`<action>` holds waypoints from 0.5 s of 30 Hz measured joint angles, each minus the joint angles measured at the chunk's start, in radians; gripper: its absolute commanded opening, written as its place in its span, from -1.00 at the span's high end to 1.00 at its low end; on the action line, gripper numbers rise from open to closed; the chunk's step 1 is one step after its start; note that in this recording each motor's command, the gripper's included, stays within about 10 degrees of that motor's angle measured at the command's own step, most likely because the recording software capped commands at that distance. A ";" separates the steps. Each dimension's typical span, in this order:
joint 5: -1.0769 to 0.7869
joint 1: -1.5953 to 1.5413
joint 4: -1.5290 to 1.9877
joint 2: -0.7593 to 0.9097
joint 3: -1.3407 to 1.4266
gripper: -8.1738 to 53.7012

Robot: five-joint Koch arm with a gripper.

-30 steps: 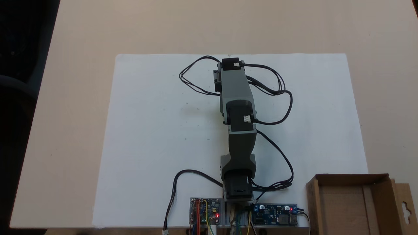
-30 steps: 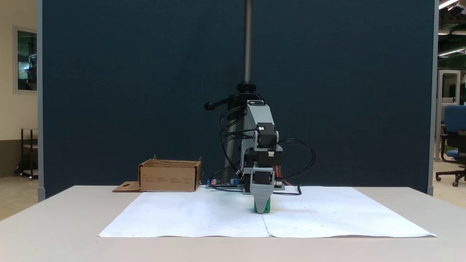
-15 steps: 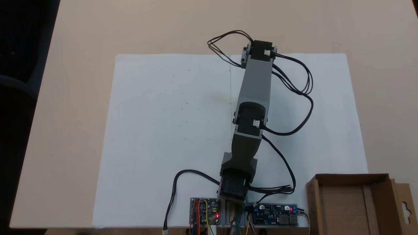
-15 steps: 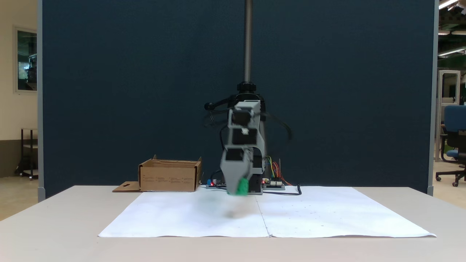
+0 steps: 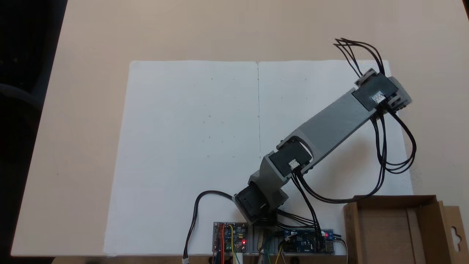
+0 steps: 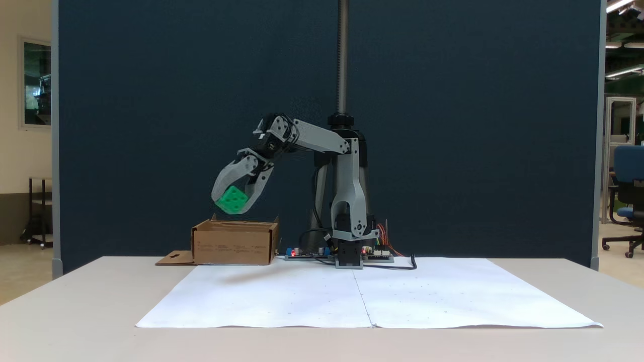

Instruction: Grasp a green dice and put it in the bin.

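We have the green dice clamped between our two jaws, which curve in around it and are closed only as far as its faces allow; the gripper carries nothing else. The cube sits tilted in the grip, one pip face turned toward the side camera, and it hangs in the air away from the bin, clear of the rim. From that side view it appears over the box's opening, but depth is hard to read there.

In the view from above, our arm reaches diagonally toward the far right edge of the white paper, while the bin lies at the near right corner, well apart from the wrist. We judge we are not yet over the box.

The main risk is releasing too early: the dice would drop on the paper or strike a cardboard wall and bounce out. A tilted, corner-heavy hold could also slip during the swing.
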 measured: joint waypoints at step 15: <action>-0.141 0.485 -0.005 0.014 0.000 0.33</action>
